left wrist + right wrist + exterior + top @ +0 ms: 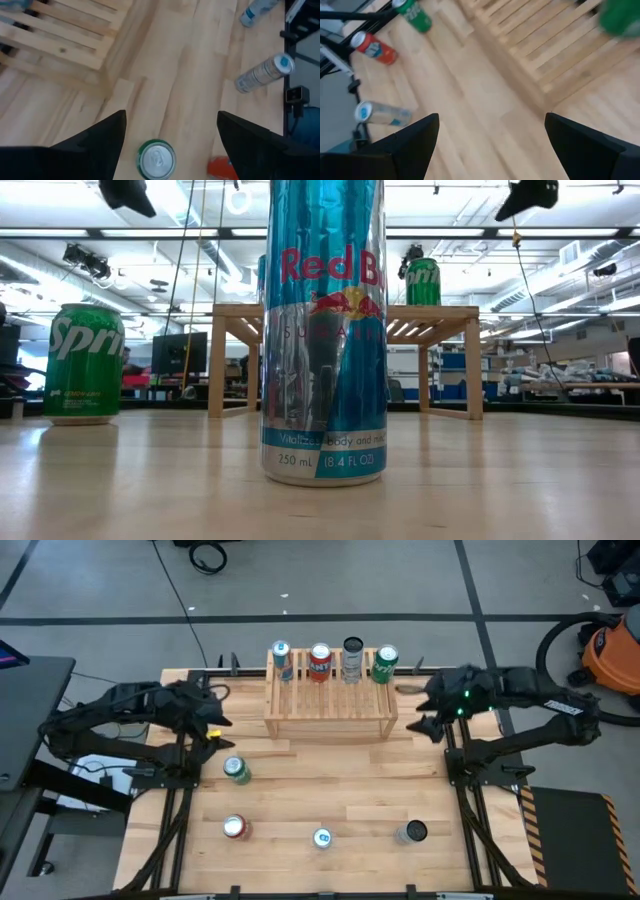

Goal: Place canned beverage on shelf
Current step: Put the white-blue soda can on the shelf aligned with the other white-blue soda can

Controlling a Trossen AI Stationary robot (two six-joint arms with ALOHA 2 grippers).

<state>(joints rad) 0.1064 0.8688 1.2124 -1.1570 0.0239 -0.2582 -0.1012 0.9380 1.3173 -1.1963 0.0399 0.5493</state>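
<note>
Eight cans show from above. Four stand in a row on the shelf [330, 700] at the far side of the worktop [330, 790]: a blue can [281, 660], a red can [320, 661], a dark-topped silver can [352, 658] and a green can [385, 663].

Four more stand on the worktop itself. A second green can [236, 771] is nearest the left arm, and a second red can [235, 828], a slim blue-and-silver can [322, 838] and a grey can [412, 832] form a line along the near edge. From table height the slim can [323, 330] fills the middle, with the shelf behind it.

The left gripper [212, 722] hovers left of the shelf, above that second green can [156, 160], its jaws apart and empty. The right gripper [428, 705] hovers just right of the shelf, jaws likewise apart, holding nothing.
</note>
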